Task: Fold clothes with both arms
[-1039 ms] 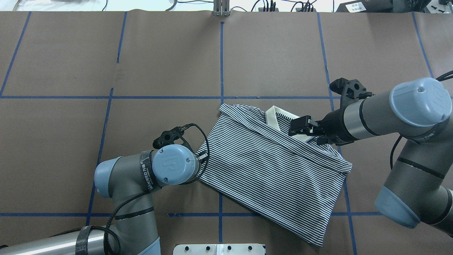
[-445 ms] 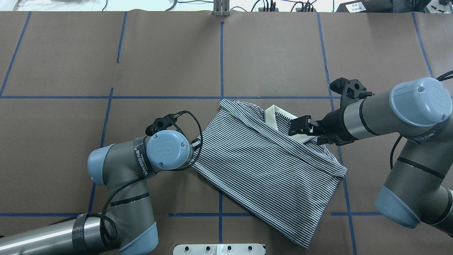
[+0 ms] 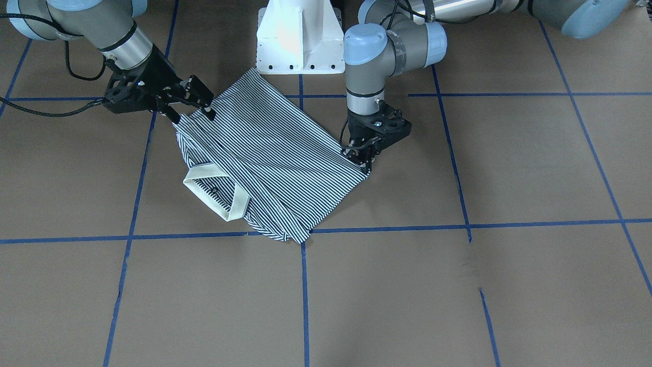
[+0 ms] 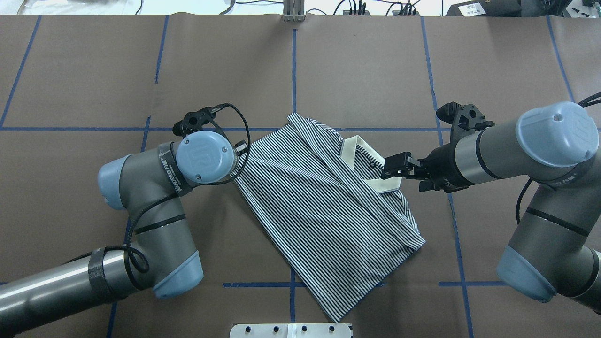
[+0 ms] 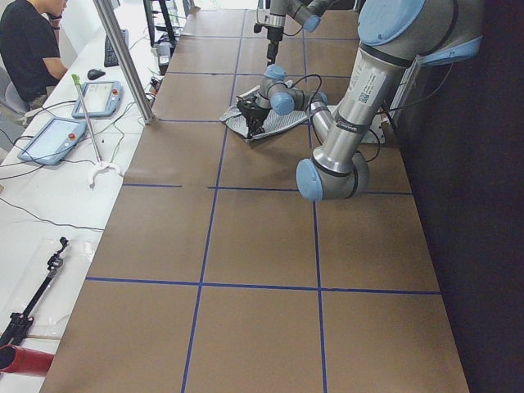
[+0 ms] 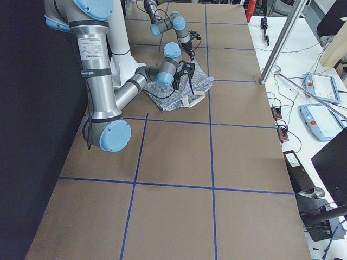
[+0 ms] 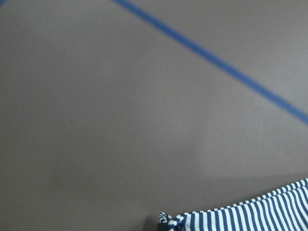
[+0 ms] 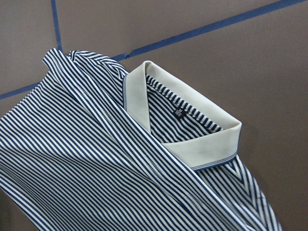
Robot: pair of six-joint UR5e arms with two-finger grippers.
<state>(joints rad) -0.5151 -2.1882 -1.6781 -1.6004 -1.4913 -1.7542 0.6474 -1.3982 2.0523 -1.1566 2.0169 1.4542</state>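
The striped polo shirt lies folded and skewed across the table's middle, its cream collar on the right. My left gripper points down at a slant and is shut on the shirt's left corner; in the overhead view its wrist hides the fingers. The left wrist view shows mostly table, with that bunched corner at the bottom. My right gripper reaches in from the right and hovers wide open over the shirt's edge beside the collar. The right wrist view shows the collar and stripes, no fingers.
The white pedestal base stands just behind the shirt's near corner. Blue tape lines grid the brown table. An operator sits beyond the far table edge, with tablets and cables there.
My left gripper moved left and away from the robot, dragging its corner; the shirt swung clockwise in the overhead view. The right gripper stayed near the collar.
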